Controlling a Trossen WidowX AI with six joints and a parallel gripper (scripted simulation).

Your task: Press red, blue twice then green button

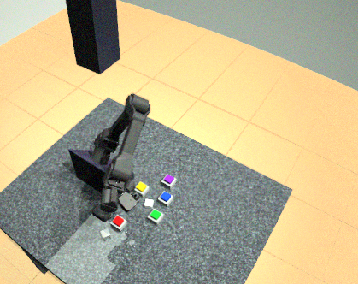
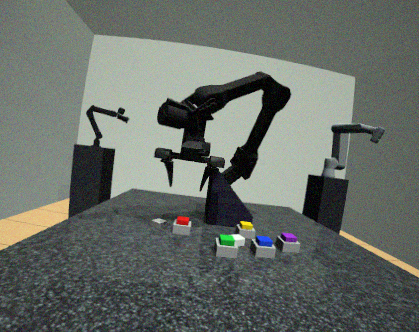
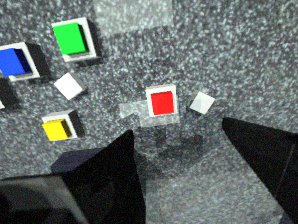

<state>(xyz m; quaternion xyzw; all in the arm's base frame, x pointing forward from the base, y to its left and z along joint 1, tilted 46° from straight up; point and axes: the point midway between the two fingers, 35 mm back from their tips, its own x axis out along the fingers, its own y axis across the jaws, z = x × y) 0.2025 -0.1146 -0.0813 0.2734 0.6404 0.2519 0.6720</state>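
Wrist view: red button at 12 o'clock between fingertips, above tabletop | end effector: released, wide | likely stiff, sprung; press cap centre, no gripping

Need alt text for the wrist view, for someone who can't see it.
Open claw above a speckled dark mat, red button ahead between its fingertips. A white block sits right of it; green, blue and yellow buttons and another white block lie left.
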